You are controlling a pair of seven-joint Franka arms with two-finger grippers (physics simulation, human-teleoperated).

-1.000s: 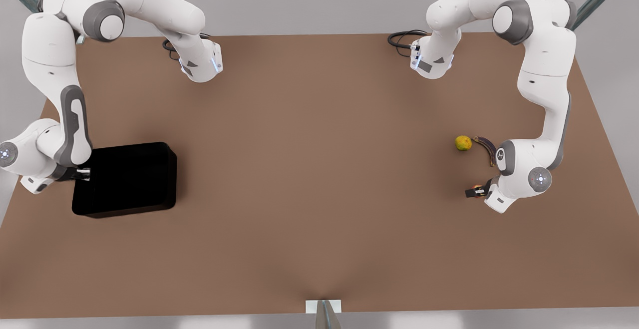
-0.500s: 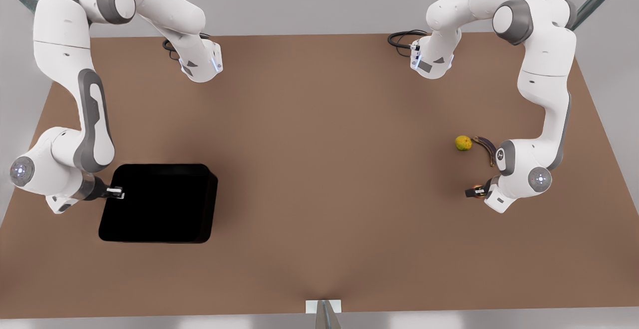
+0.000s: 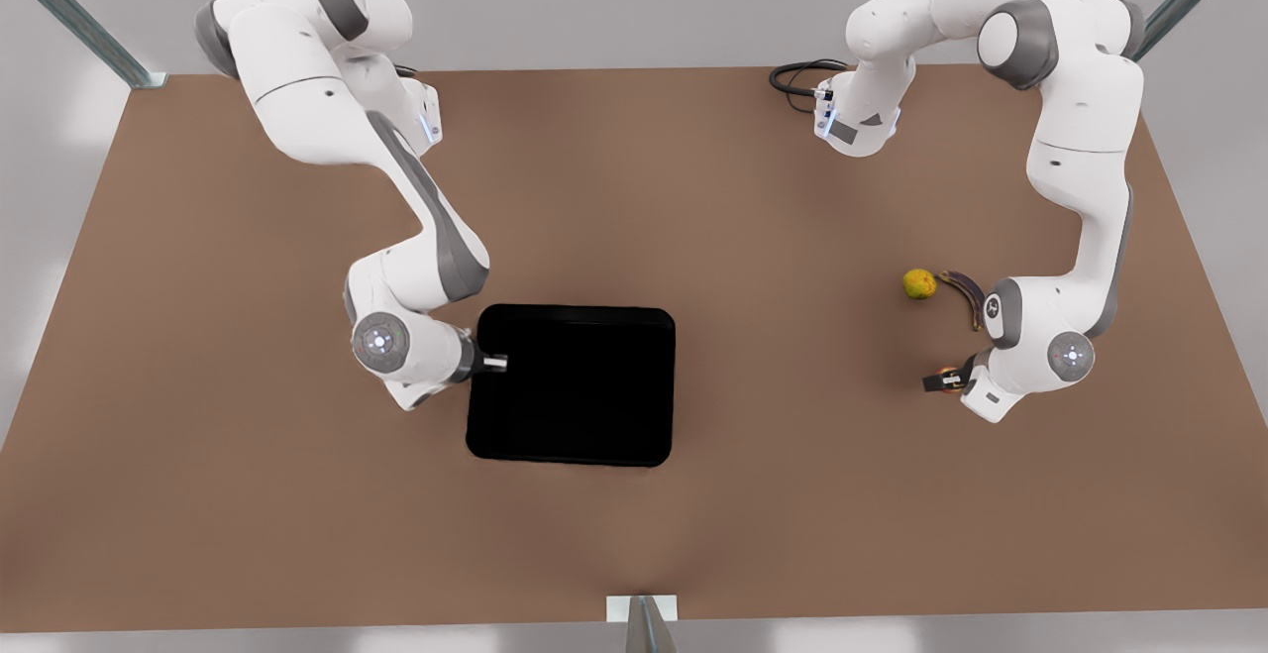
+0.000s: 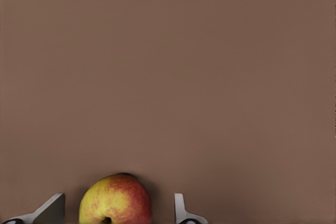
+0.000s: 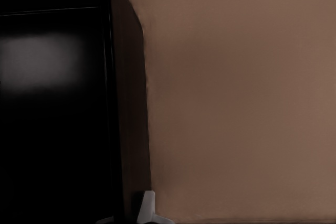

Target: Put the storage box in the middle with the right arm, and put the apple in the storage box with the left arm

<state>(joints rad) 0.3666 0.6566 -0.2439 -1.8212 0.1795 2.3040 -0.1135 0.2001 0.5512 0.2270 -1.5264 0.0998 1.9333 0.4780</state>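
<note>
While grey walls surround, storage box (image 3: 575,385) sits mid brown table (image 3: 753,217).

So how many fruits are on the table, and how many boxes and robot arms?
Fruits: 3, the apple, a yellow-green round fruit, a dark banana
Boxes: 1, the storage box
Robot arms: 2, the right arm, the left arm
Total: 6

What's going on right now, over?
Right gripper shut on storage box wall, box mid-table. Left gripper open around apple, apple on table. Yellow-green fruit and banana beside left arm.
</note>
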